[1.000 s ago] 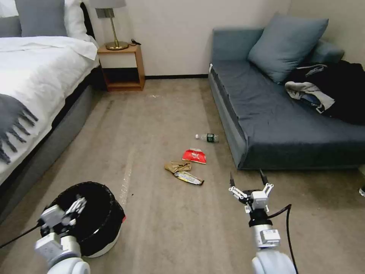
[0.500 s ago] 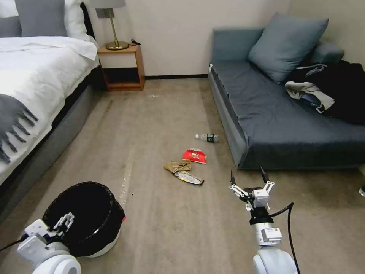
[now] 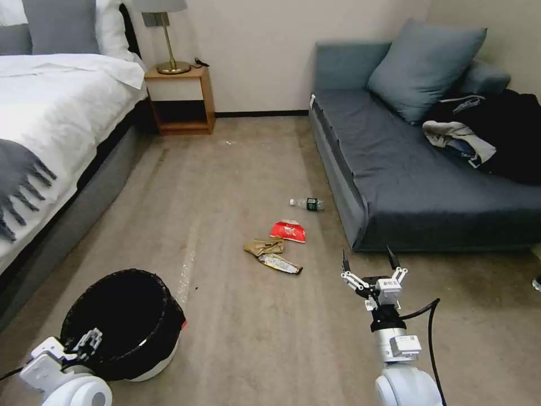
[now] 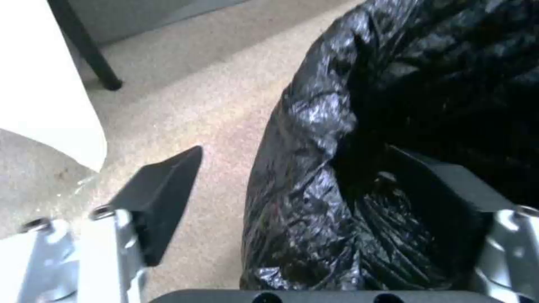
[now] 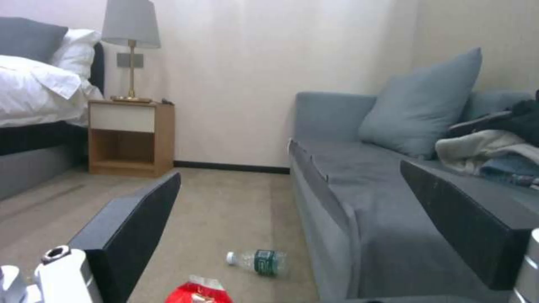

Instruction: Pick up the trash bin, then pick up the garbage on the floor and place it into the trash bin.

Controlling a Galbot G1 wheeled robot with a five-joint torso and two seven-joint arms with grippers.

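Trash bin point(image 3: 147, 361) sitting on the tan carpet at lower left, round white shell, crinkly glossy black liner point(image 4: 359, 126) puffed over the rim. Left gripper point(image 3: 84, 342) spread wide across that rim, one dark wedge finger point(image 4: 163, 198) outside the bag, the other inside. Right gripper point(image 3: 369, 263) hovering open near the grey fabric sofa point(image 3: 406, 169). Flat red packet point(image 3: 288, 231), crumpled tan paper bag point(image 3: 263, 246), shiny yellow-silver wrapper point(image 3: 279, 263) bunched together mid-floor; clear bottle point(image 3: 307, 203) just beside the sofa base.
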